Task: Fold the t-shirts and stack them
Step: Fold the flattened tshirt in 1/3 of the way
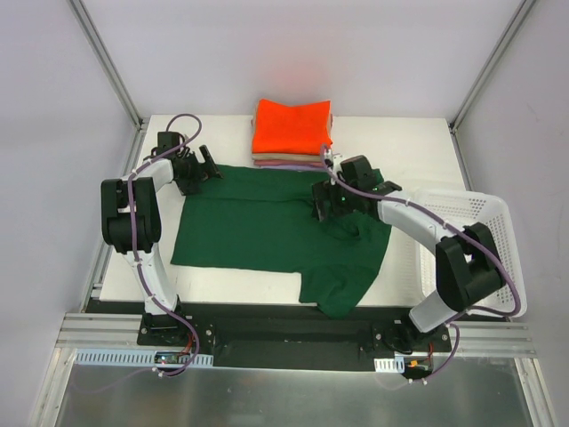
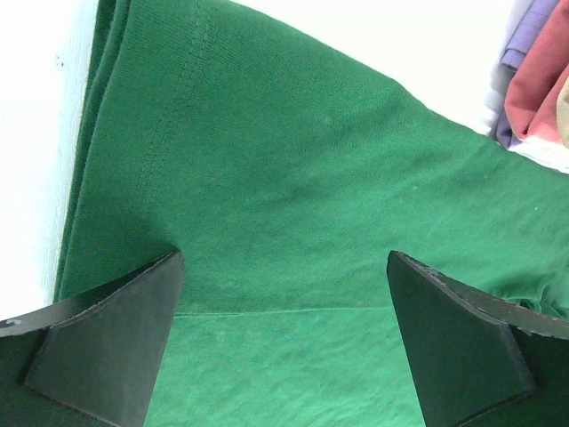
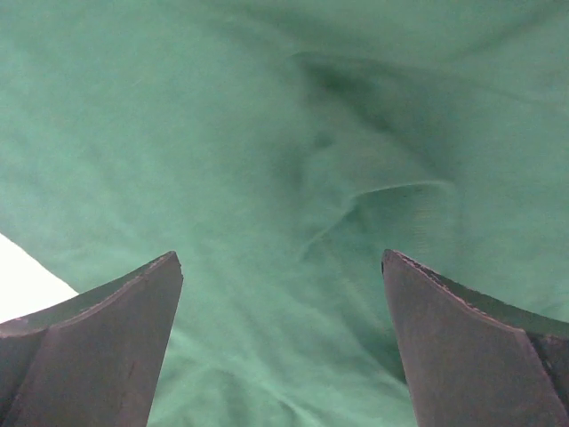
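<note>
Table (image 1: 400, 142) fills the middle of the top view, white and rectangular. The green t-shirt (image 1: 258, 222) lies spread across its centre. The body is flat and partly folded, while the lower right part is bunched and hangs toward the near edge.

At the lower left, the left arm (image 1: 133, 209) rises from its base to a raised elbow at mid left. Its forearm then reaches up and right toward the shirt's upper left corner. The right arm (image 1: 418, 222) climbs from its base at the lower right and bends at an elbow in front of the basket (image 1: 484, 206). From there it stretches up and left over the shirt's right side.

That white mesh basket sits at the right edge of the table, with its mesh wall and floor showing behind the arm. At the top centre is a folded stack touching the green shirt's far edge. The orange t-shirt (image 1: 292, 126) is on top and the tan t-shirt (image 1: 289, 158) is under it. The lilac t-shirt (image 2: 520, 44) shows at the bottom of the stack and in the upper right corner of the left wrist view.

The left gripper (image 2: 284, 258) has its fingers wide apart above green cloth near a stitched hem. The right gripper (image 3: 280, 258) is likewise spread above wrinkled green fabric and clamps nothing.
</note>
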You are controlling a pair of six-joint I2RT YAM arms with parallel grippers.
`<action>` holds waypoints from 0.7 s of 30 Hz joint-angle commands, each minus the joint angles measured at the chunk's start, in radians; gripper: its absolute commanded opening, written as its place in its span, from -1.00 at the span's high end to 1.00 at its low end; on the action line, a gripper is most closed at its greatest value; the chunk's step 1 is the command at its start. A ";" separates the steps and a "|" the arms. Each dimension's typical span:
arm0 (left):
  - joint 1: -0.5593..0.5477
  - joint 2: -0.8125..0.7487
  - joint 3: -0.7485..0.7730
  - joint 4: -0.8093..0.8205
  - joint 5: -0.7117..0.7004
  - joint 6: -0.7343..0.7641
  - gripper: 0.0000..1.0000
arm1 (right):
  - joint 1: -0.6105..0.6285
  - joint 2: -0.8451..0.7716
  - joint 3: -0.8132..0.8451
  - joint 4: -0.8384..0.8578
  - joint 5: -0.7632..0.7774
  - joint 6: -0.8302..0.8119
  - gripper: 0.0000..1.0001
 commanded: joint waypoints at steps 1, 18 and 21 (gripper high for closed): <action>0.013 0.001 -0.025 -0.062 -0.054 0.036 -0.98 | -0.083 0.078 0.090 0.053 0.080 0.071 -0.93; 0.018 -0.001 -0.025 -0.064 -0.043 0.030 -0.98 | -0.074 0.196 0.069 0.180 0.078 0.409 -0.80; 0.016 0.002 -0.022 -0.065 -0.039 0.031 -0.98 | -0.071 0.225 0.078 0.220 0.106 0.417 -0.67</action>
